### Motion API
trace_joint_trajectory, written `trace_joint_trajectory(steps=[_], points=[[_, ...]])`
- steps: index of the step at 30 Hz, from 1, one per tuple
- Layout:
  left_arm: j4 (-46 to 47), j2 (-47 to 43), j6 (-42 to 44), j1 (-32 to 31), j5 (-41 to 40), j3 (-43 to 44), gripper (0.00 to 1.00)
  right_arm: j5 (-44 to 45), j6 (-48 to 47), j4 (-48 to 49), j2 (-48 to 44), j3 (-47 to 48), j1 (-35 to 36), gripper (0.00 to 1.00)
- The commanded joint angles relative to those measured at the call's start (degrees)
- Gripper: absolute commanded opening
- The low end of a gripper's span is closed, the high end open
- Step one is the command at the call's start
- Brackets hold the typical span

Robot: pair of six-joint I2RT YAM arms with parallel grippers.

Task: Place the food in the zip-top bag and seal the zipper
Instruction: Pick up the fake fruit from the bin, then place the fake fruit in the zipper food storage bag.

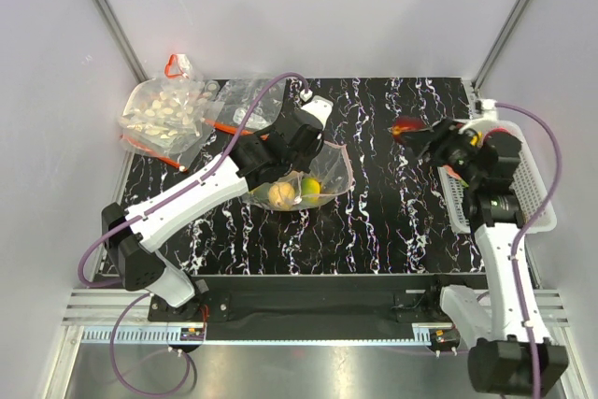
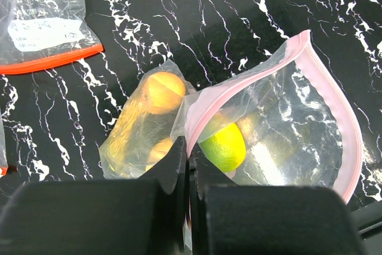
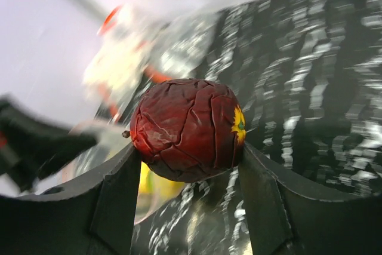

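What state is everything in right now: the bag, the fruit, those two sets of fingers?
Pink-rimmed bag: mouth open, fruit inside.
Green fruit: in that bag.
Dark red fruit: gripped, not yet bagged.
Left fingers: shut on the bag's rim.
Right fingers: shut on the dark red fruit.

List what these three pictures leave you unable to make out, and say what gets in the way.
Left wrist view: the left gripper covers the bag at its near edge, so the food inside cannot be counted.
Right wrist view: everything behind the red fruit in the right gripper is blurred.
Top view: the right arm covers part of the basket, hiding its contents.
Top view: the far-left bag holds pale pieces too small to name.
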Motion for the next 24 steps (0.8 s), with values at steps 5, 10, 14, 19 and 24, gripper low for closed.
trace_joint_trajectory(steps=[5,10,14,19,24], points=[[1.65,-1.92,1.31,-0.20,-2.13,1.78,0.00,-4.15,-9.76,-0.30,5.36,5.30,19.79,0.41],[1.91,-2.62,1.13,-0.20,-2.13,1.61,0.00,3.74,-14.42,-0.64,10.80,7.76,32.64,0.40],[2.18,-3.32,1.22,-0.12,-2.66,1.34,0.00,9.11,-16.88,-3.80,17.04,12.58,39.14,0.71],[2.79,-4.55,1.04,-0.03,-3.27,0.82,0.00,18.69,-16.89,-6.80,19.78,15.32,41.61,0.99],[2.88,-5.17,0.34,0.50,-2.57,0.82,0.00,24.14,-16.28,-7.76,15.57,14.44,41.61,0.96]])
